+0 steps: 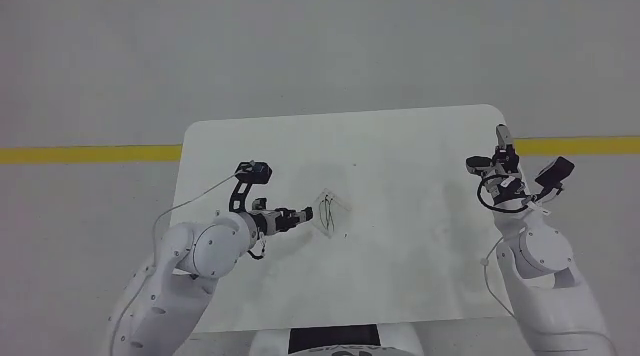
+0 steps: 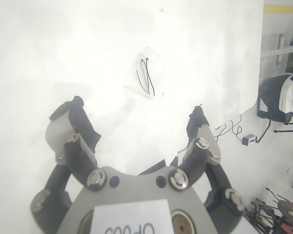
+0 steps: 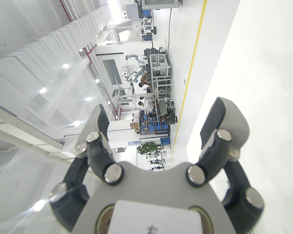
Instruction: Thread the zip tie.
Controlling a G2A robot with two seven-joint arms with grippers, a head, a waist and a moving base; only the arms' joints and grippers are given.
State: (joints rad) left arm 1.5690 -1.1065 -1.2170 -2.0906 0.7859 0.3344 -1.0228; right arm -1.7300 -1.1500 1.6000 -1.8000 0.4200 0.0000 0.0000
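Threading looked not yet begun. The left gripper [image 2: 136, 104] hung low over the table [image 1: 400, 146], fingers spread wide, holding nothing. Just beyond it the black zip ties [image 2: 145, 76] lay side by side in what looked like a clear packet [image 2: 158, 62], none picked up. Well apart, near the table's right edge, the right gripper [image 3: 159, 104] was also wide open and empty.

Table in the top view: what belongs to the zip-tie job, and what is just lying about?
Job: black zip ties, in their clear packet; left hand, open; right hand, open.
Lying about: a dark speck on the table.
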